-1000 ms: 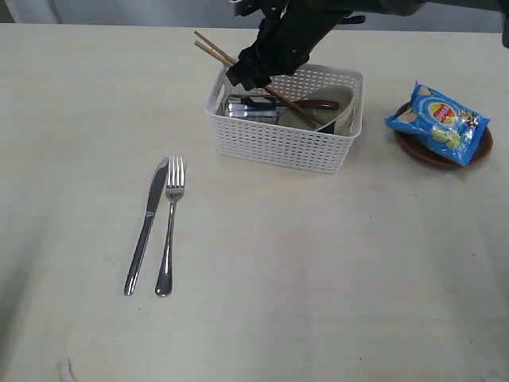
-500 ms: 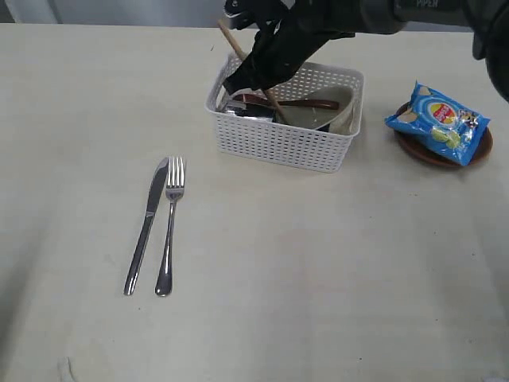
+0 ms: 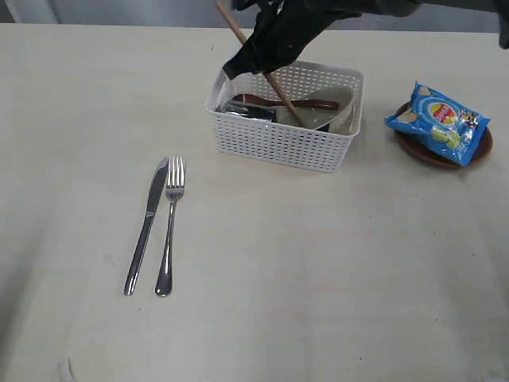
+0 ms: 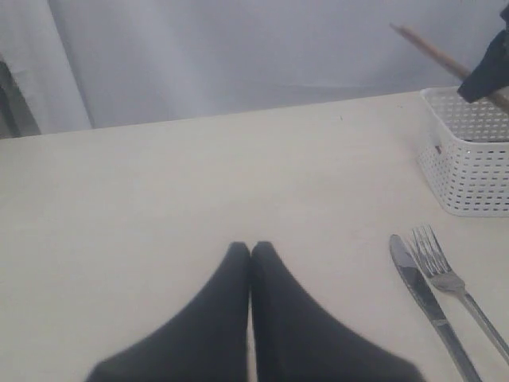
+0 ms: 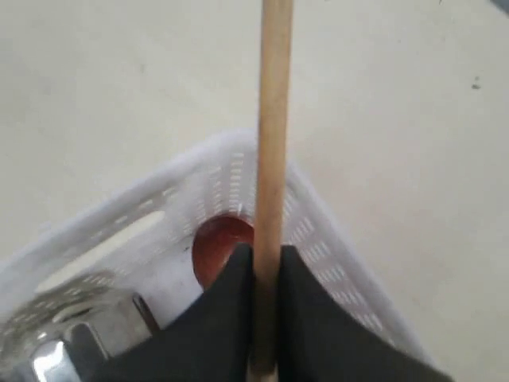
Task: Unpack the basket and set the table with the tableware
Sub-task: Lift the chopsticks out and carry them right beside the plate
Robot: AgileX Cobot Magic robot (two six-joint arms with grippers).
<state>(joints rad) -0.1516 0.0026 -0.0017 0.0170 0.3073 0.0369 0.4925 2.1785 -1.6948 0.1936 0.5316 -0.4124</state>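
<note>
Wooden chopsticks (image 5: pixel 273 119) are clamped in my right end effector (image 5: pixel 265 261) above the basket (image 3: pixel 280 145), lower ends inside it. My left end effector (image 4: pixel 250 253) is closed, empty; knife (image 3: pixel 145 225) and fork (image 3: pixel 169 227) lie near the basket.

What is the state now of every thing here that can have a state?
right fingers, shut on the chopsticks
chopsticks, tilted, lower ends in the basket
left fingers, shut, empty
basket, upright, holding bowl and spoon
knife, lying flat on table beside fork
snack bag, lying on plate
</note>
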